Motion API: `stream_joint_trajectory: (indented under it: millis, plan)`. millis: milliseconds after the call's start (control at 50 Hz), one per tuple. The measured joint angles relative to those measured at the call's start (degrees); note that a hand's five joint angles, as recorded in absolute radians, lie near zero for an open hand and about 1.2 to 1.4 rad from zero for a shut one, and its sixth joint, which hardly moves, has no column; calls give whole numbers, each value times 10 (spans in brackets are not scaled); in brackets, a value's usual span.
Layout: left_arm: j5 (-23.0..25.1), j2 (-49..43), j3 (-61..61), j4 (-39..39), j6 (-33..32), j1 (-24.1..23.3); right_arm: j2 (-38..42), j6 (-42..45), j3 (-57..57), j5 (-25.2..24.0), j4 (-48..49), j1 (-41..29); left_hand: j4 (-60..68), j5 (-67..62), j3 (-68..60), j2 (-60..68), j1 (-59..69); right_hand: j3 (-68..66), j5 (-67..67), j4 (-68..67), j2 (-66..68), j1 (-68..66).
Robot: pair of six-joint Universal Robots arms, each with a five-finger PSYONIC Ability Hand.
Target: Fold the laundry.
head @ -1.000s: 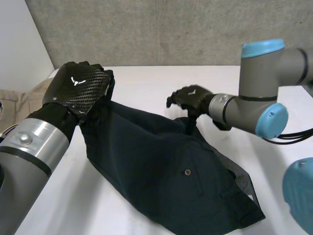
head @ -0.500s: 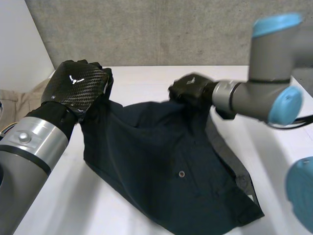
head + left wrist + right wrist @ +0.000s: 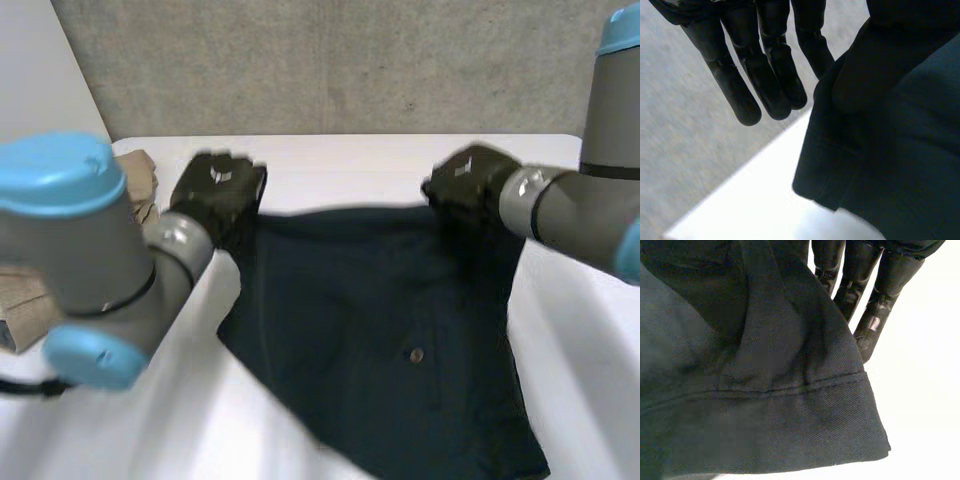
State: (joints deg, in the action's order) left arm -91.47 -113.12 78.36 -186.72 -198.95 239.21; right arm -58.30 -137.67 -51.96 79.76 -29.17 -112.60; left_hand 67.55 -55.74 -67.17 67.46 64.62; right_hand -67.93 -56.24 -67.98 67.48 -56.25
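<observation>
A dark navy garment (image 3: 390, 320) with a small button (image 3: 416, 354) hangs stretched between my two hands, its lower part trailing onto the white table (image 3: 340, 160). My left hand (image 3: 215, 190) holds the garment's upper left corner. In the left wrist view the cloth (image 3: 900, 125) is bunched on the thumb side, beside the straight fingers (image 3: 765, 75). My right hand (image 3: 465, 180) grips the upper right corner. In the right wrist view a hemmed edge of the cloth (image 3: 740, 390) drapes in front of the fingers (image 3: 875, 300).
A beige cloth (image 3: 30, 300) lies at the table's left side, partly behind my left arm. A grey concrete wall (image 3: 330, 60) stands just past the table's far edge. Bare table shows to the left of and behind the garment.
My right hand closed on the garment's far edge and pulled it right. The left arm swung inward with its corner. The cloth now hangs spread and taut between the hands.
</observation>
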Motion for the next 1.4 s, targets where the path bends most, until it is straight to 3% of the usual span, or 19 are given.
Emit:
stream_joint_trajectory:
  millis: [140, 180, 320, 400, 520, 640, 800, 1080, 1100, 1140, 1160, 1180, 1220, 1400]
  plan:
    - [-7, -28, -138, -46, -1, 3, 27, -50, 101, 32, 156, -1, 0, 0, 0, 1, 0, 0, 0, 0, 0, 0]
    - [-24, -21, -192, -101, -1, 5, 29, -76, 150, 51, 235, -1, 3, 0, -1, 3, 0, 0, 0, 0, 0, 0]
    - [-60, 36, -206, -197, -1, 4, 9, -97, 194, 71, 326, -2, 11, 0, -11, 11, 0, 0, 0, -1, 0, 0]
    - [-65, 61, -161, -210, 0, 0, -1, -95, 185, 61, 301, -2, 11, 0, -11, 11, 0, 0, 0, -2, 0, 0]
    - [-63, 95, -52, -201, 0, -8, -11, -87, 151, 21, 186, -1, 11, -10, -11, 11, 4, 0, 0, -4, 0, 0]
    - [-62, 115, 93, -160, 0, -24, -13, -52, 74, -20, 7, 4, 11, -12, -11, 12, 4, 0, -2, -4, 0, 0]
    - [-62, 93, 186, -118, 0, -44, 16, 10, 10, -23, -93, 4, 11, -12, -11, 12, 4, 0, -2, -4, 0, 0]
    - [-63, 41, 190, -105, -1, -51, 151, 16, 70, -12, -61, -1, -25, -7, 21, -23, 3, 0, -5, -4, 0, -9]
    - [-64, 30, 181, -106, -1, -51, 168, 0, 82, -6, -41, -3, -26, -4, 22, -25, 3, 25, 16, 22, -23, 14]
    - [-64, 19, 170, -107, -1, -50, 178, -20, 91, 0, -18, -4, -27, 1, 24, -26, 3, 217, 190, 215, -226, 173]
    - [-65, 13, 165, -107, -1, -50, 180, -31, 93, 3, -7, -4, -28, 2, 24, -27, 3, 217, 190, 215, -226, 173]
    - [-65, 6, 157, -108, -1, -49, 180, -50, 96, 7, 10, -4, -28, 3, 25, -27, 2, 374, 350, 371, -378, 301]
    - [-66, -4, 146, -108, -1, -47, 171, -84, 95, 11, 35, -3, -28, 3, 25, -27, 3, 434, 416, 432, -431, 348]
    - [-68, -16, 118, -108, 0, -37, 38, -239, 3, 12, 92, 11, -28, 3, 25, -27, 2, 465, 456, 473, -455, 375]
